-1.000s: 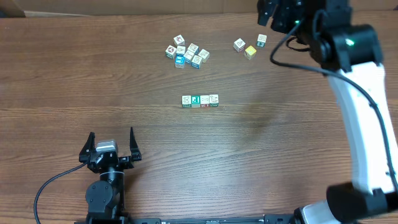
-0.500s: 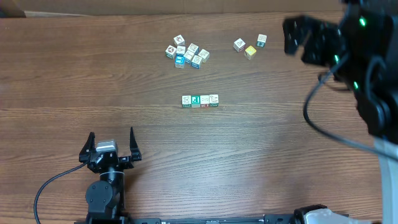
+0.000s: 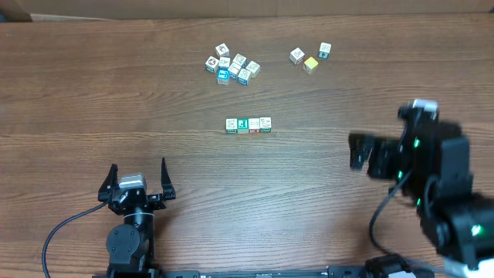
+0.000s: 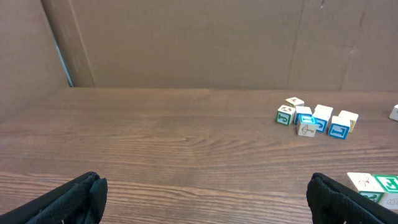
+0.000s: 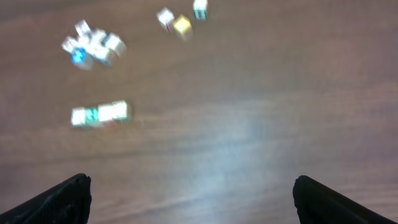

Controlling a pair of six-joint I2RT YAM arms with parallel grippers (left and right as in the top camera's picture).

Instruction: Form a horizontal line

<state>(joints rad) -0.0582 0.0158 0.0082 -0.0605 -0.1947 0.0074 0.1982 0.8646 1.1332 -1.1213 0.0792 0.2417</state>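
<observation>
**A:** Reading the table from the left, what do we make of the layout?

**B:** Our left gripper sits low at the near edge, well apart from every cube. We judge it is parked out of the way. Farther back a clump of picture cubes lies in no order, which we take for spare stock. Nearer us, about mid-table, is the horizontal line: four cubes edge to edge, straight across. Back and to the right, a yellow-faced cube sits with two white-edged cubes just beside it, also loose.

**A:** So the row looks done?

**B:** We judge so. Nothing touches it, and no cube stands out of line.

**A:** And the pincers?

**B:** The left gripper's jaws are spread wide and empty. Its wrist view shows only bare wood between the fingers, with the row's end at the right edge. The right gripper hangs to the right of the row, well apart, jaws likewise wide with nothing between them. Its own view is blurred, yet the row shows far ahead, untouched.
</observation>
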